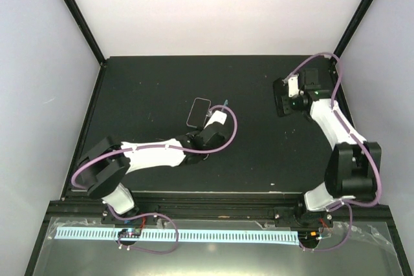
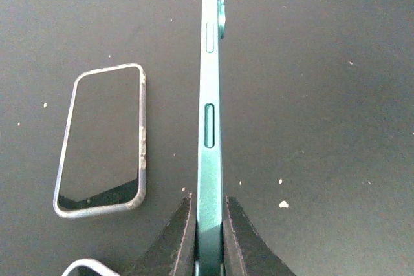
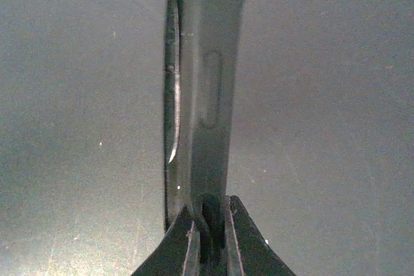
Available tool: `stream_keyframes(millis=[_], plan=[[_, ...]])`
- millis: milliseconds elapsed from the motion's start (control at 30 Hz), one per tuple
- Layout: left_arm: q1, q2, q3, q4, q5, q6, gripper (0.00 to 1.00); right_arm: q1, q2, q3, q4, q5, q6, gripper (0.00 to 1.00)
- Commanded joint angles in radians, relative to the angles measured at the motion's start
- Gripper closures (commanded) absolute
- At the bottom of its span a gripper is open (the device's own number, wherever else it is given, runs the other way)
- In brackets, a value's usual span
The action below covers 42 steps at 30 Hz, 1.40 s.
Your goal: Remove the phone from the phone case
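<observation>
left fingers (image 2: 178, 240) clamp phone (image 2: 210, 127), edge-on, axis pointing away | right fingers (image 3: 247, 245) clamp dark case (image 3: 210, 63)

Left arm low, elbow folded near base, forearm stretched forward-right; left end effector (image 2: 209, 223) pinched on phone (image 2: 210, 127) edge. Right arm elbow raised, forearm reaching forward-left; right end effector (image 3: 208, 225) clamped on case (image 3: 206, 95) edge.

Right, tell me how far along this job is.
Mostly done, it seems: the left gripper is shut on a bare green phone, held edge-on, no case around it. A silver-rimmed phone lies flat on the table beside it. The right gripper clamps a dark case-like item edge-on. Remaining: setting the phone down.
</observation>
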<state>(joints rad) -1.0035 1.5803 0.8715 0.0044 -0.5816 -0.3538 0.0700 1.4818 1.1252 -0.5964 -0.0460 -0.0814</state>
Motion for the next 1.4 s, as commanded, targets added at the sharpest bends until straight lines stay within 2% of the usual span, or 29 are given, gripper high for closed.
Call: stream_keyframes(millis=[0,100,267,300,433,500,567,767,1067,1367], plan=[[-0.004,0.109,0.191,-0.123,-0.097,0.049,0.98,-0.085,0.138,0.096,-0.177,-0.179,-0.127,0.99],[-0.004,0.183,0.272,-0.176,-0.121,0.084,0.98,-0.147,0.192,0.108,-0.191,-0.223,-0.143,0.99],[-0.002,0.315,0.402,-0.24,-0.178,0.131,0.98,-0.199,0.293,0.137,-0.158,-0.21,-0.124,0.97],[-0.003,0.34,0.434,-0.254,-0.179,0.139,0.98,-0.203,0.314,0.148,-0.157,-0.212,-0.122,0.93],[-0.004,0.415,0.526,-0.306,-0.185,0.162,0.98,-0.214,0.346,0.169,-0.123,-0.169,-0.107,0.56],[-0.004,0.437,0.547,-0.315,-0.201,0.165,0.98,-0.218,0.338,0.17,-0.103,-0.154,-0.105,0.46],[-0.004,0.459,0.573,-0.333,-0.215,0.164,0.98,-0.222,0.315,0.179,-0.108,-0.161,-0.093,0.41],[-0.014,0.536,0.652,-0.385,-0.209,0.16,0.98,-0.227,0.139,0.086,-0.048,-0.229,-0.052,0.4],[-0.03,0.62,0.743,-0.446,-0.211,0.146,0.98,-0.227,-0.007,-0.031,0.023,-0.315,0.019,0.4],[-0.032,0.695,0.823,-0.469,-0.121,0.145,0.89,-0.226,-0.13,-0.081,0.017,-0.379,0.004,0.39]])
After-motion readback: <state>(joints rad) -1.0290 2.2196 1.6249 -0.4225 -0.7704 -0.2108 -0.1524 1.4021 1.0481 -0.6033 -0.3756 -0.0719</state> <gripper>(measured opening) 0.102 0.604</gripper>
